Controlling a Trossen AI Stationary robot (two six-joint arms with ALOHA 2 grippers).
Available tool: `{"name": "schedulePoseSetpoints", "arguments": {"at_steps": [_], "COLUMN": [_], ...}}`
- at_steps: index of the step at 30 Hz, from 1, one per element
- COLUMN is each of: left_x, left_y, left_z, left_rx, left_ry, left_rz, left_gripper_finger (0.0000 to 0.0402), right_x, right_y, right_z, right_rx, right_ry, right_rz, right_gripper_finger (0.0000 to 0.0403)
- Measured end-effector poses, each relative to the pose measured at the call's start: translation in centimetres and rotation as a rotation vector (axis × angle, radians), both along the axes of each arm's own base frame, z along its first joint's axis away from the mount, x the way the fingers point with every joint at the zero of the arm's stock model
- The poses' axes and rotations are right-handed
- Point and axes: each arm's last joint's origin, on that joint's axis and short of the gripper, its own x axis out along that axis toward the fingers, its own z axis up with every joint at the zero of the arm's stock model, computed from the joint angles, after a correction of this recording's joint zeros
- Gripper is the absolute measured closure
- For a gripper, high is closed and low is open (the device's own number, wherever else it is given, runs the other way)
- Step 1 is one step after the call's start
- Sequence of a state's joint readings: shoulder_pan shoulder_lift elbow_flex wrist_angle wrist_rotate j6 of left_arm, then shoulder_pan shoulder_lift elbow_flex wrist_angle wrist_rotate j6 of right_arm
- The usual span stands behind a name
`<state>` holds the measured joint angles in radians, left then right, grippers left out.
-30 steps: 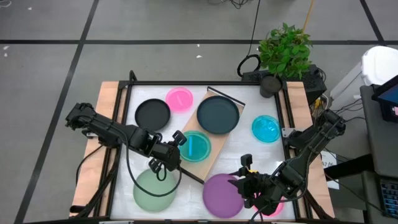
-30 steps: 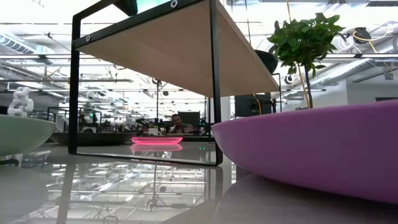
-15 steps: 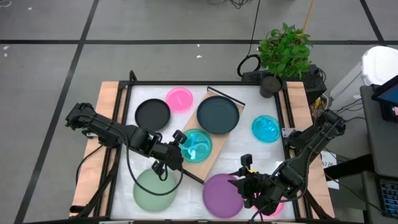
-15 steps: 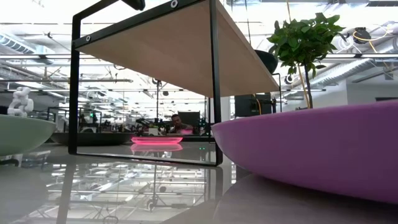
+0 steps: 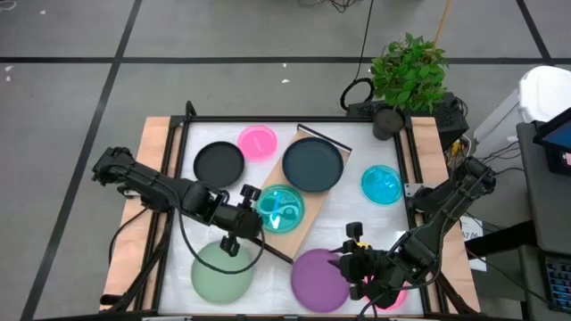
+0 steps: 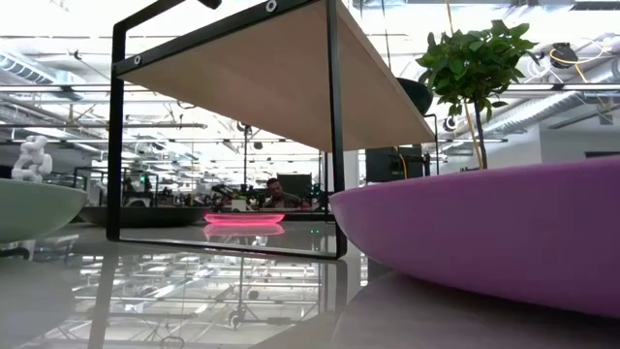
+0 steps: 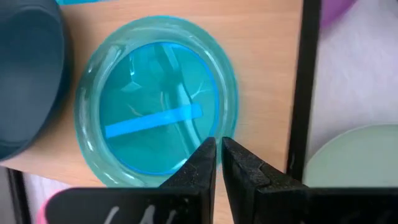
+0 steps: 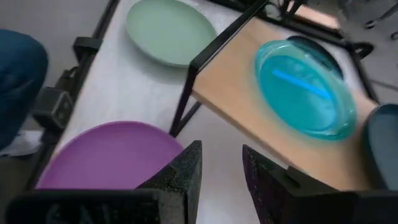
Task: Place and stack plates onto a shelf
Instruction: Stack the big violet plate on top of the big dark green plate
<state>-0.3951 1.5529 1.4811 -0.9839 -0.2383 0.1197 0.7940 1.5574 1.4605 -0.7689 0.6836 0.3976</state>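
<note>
From above, my left gripper (image 5: 252,198) hangs over the near end of the long light-wood shelf board with black metal rails (image 5: 314,209), at the edge of the small translucent cyan plastic plate (image 5: 281,207) lying there. The large dark teal round plate (image 5: 312,165) sits farther along the same board. My right gripper (image 5: 350,265) waits beside the large purple round plate (image 5: 318,279) on the white table (image 5: 352,201).

At table height, the purple plate fills the foreground and the shelf's underside (image 6: 281,78) spans overhead; neither gripper shows clearly.

Through my left wrist camera, my fingers (image 7: 202,163) are pressed nearly together, holding nothing, just over the cyan plate's rim.

Through my right wrist camera, my fingers (image 8: 186,171) stand apart and empty above the purple plate. I can read no writing anywhere.
</note>
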Motion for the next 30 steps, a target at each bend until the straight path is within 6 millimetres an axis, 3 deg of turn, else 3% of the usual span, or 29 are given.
{"name": "schedulePoseSetpoints", "arguments": {"at_steps": [5,13,19,30], "left_x": [-1.1,-4.1,-5.6,-6.7], "left_y": [-0.4,-1.0,-0.3,0.7], "left_z": [0.9,1.9,0.4,-2.4], "left_rx": [0.002,0.027,-0.01,-0.025], "left_ry": [-0.038,-0.127,-0.175,-0.264], "left_rz": [0.037,0.033,0.045,0.082], "left_gripper_finger": [0.0369,0.0369,0.0369,0.0369], "right_x": [0.1,-0.5,-1.0,0.1], "right_y": [0.5,1.4,1.7,3.9], "right_z": [-0.8,-4.1,-6.1,-11.0], "right_rx": [0.132,0.345,0.428,0.5], "right_ry": [0.054,0.204,0.311,0.581], "right_rz": [0.043,0.094,0.083,0.183], "right_gripper_finger": [0.0305,0.0304,0.0304,0.0304]}}
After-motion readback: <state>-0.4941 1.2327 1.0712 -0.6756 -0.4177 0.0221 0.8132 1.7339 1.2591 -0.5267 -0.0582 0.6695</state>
